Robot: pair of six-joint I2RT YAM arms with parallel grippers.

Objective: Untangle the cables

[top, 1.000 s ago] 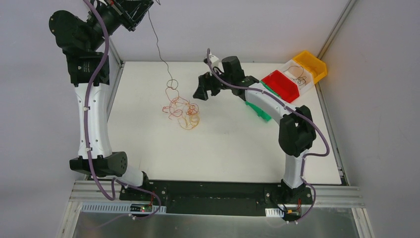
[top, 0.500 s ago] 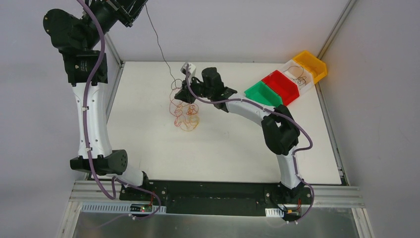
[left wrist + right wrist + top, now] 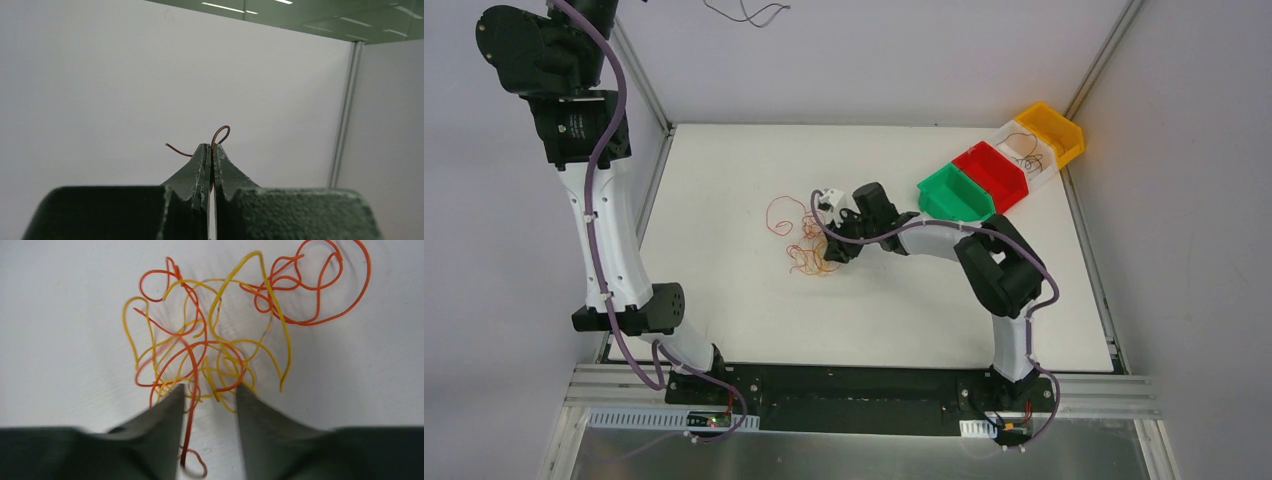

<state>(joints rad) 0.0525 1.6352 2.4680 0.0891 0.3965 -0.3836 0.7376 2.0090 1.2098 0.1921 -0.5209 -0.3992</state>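
Observation:
A tangle of thin red, orange and yellow cables point(image 3: 799, 240) lies on the white table point(image 3: 724, 300) left of centre; the right wrist view shows it close up point(image 3: 220, 355). My right gripper point(image 3: 832, 250) is low at the tangle's right edge, open, its fingers astride the near strands point(image 3: 209, 392), one red strand running between them. My left gripper is raised out of the top view; in the left wrist view it point(image 3: 210, 148) is shut on a dark brown cable point(image 3: 220, 135). That cable's free end point(image 3: 746, 12) hangs near the top edge.
Green point(image 3: 954, 192), red point(image 3: 992, 172), white point(image 3: 1027, 150) and yellow point(image 3: 1054, 130) bins stand in a row at the back right; the white one holds some thin wires. A metal frame post point(image 3: 639, 75) rises at the back left.
My left gripper has lifted the dark brown cable up and clear of the tangle. My right gripper has moved toward the front and down onto the tangle, which has shifted slightly.

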